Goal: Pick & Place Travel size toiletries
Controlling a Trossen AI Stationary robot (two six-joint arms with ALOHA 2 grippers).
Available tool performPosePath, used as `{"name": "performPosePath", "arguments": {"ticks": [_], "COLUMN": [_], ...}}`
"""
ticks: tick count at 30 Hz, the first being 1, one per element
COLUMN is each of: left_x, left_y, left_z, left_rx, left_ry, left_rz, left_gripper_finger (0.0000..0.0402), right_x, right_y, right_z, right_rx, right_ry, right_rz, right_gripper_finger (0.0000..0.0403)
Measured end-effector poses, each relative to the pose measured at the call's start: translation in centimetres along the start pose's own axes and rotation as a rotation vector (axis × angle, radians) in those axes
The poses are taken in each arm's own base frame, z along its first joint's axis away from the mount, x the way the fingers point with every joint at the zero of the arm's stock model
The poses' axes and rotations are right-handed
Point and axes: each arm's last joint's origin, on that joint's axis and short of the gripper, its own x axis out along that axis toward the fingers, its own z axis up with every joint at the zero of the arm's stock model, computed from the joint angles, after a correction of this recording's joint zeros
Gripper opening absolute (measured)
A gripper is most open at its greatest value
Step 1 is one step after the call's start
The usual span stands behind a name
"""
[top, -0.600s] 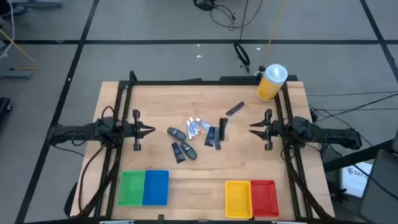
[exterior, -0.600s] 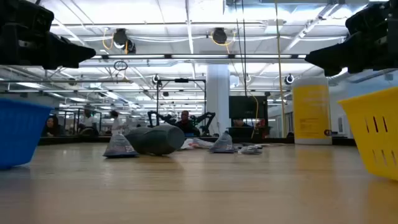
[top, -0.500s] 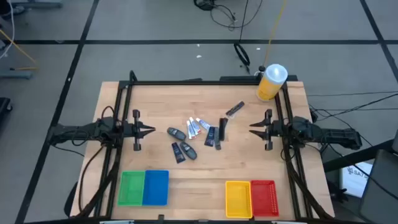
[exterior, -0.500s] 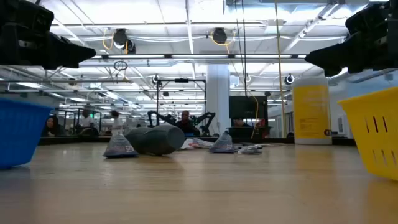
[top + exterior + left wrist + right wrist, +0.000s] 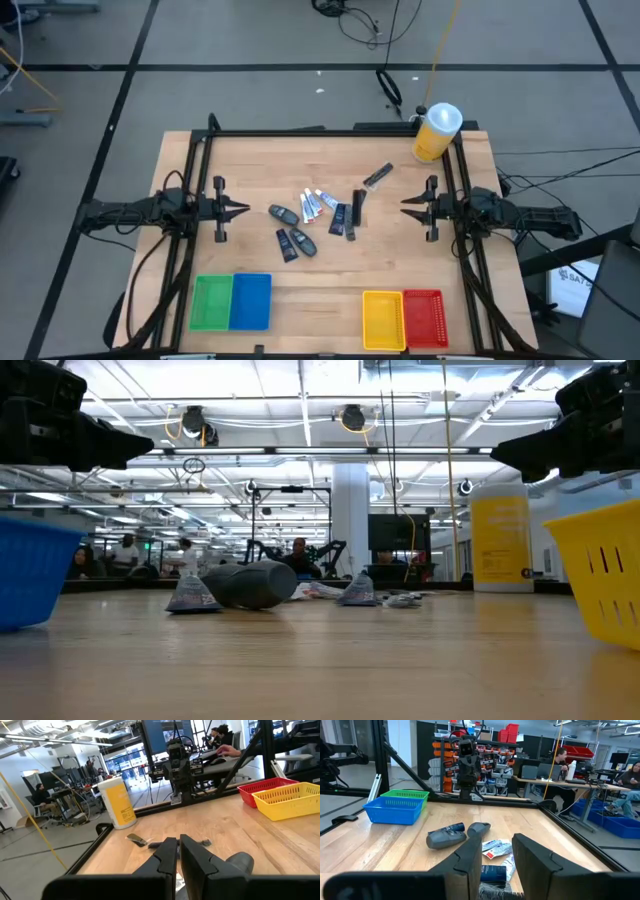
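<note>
Here, left claw poised at the table's left edge, fingers nearly together with a slim gap, holding nothing. Right claw opposite at the right edge, fingers slightly parted, likewise empty. Between the two claws, travel size toiletries scattered mid-table: dark grey mini bottles nearer the left claw, white-and-blue tubes in the middle, slim dark tubes nearer the right claw. Beyond the right claw, large yellow bottle standing upright at the table corner.
</note>
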Motion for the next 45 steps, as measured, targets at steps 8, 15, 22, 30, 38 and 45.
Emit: {"name": "performPosePath", "arguments": {"ticks": [8,15,22,30,38,45], "left_x": [0.0,0.0,0.0,0.0,0.0,0.0], "left_y": [0.0,0.0,0.0,0.0,0.0,0.0], "left_z": [0.0,0.0,0.0,0.0,0.0,0.0], "left_rx": [0.000,0.000,0.000,0.000,0.000,0.000], "left_ry": [0.000,0.000,0.000,0.000,0.000,0.000], "left_rz": [0.000,0.000,0.000,0.000,0.000,0.000], "left_gripper_finger": [0.0026,0.0026,0.0026,0.0026,0.0026,0.0026], "right_x": [0.0,0.0,0.0,0.0,0.0,-0.1], "right_y": [0.0,0.0,0.0,0.0,-0.1,-0.1], "right_z": [0.0,0.0,0.0,0.0,0.6,1.1], "right_rx": [0.000,0.000,0.000,0.000,-0.107,-0.053], "right_ry": [0.000,0.000,0.000,0.000,-0.059,-0.117], "right_rz": [0.000,0.000,0.000,0.000,-0.009,-0.013], "right_gripper_finger": [0.0100,0.0100,0.0100,0.0100,0.0100,0.0100]}}
